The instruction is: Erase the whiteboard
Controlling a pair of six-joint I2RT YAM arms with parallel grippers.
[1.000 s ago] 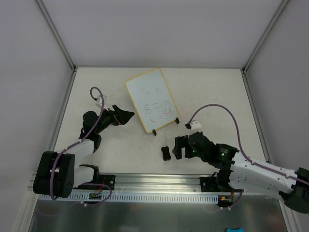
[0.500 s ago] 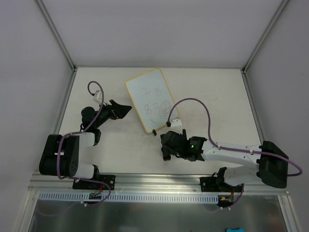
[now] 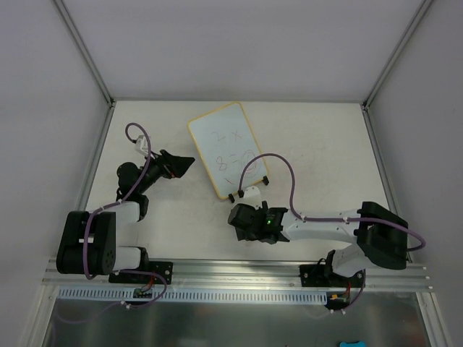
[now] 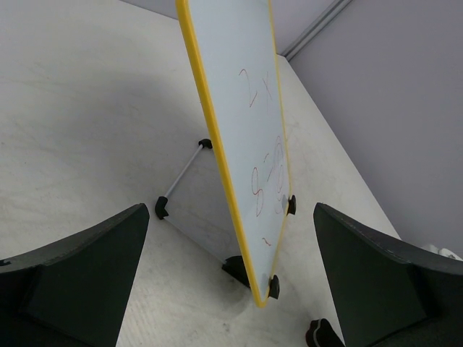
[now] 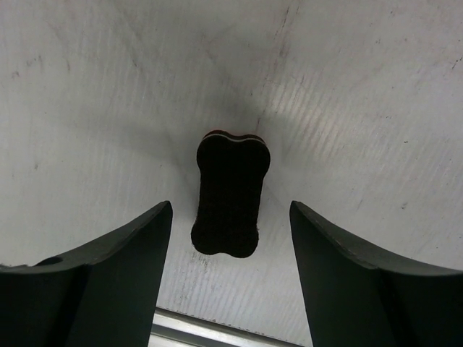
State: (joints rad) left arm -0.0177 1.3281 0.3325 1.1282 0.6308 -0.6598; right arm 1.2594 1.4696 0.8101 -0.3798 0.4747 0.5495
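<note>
since a second earlier, the right tool (image 3: pixel 241 219) had swung left over the eraser (image 5: pixel 230 191) on the bench (image 5: pixel 87 87); jaws apart, flanking its long axis, whiteboard (image 3: pixel 228 148) just beyond.

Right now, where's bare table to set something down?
Bare: off-white table right of the yellow-rimmed whiteboard, out to the metal side rail. Crowded: around the board's near edge, with left fingers beside it and right fingers straddling the black bone-shaped eraser.

One whiteboard (image 3: pixel 226 148), apparently one eraser (image 5: pixel 230 194)
</note>
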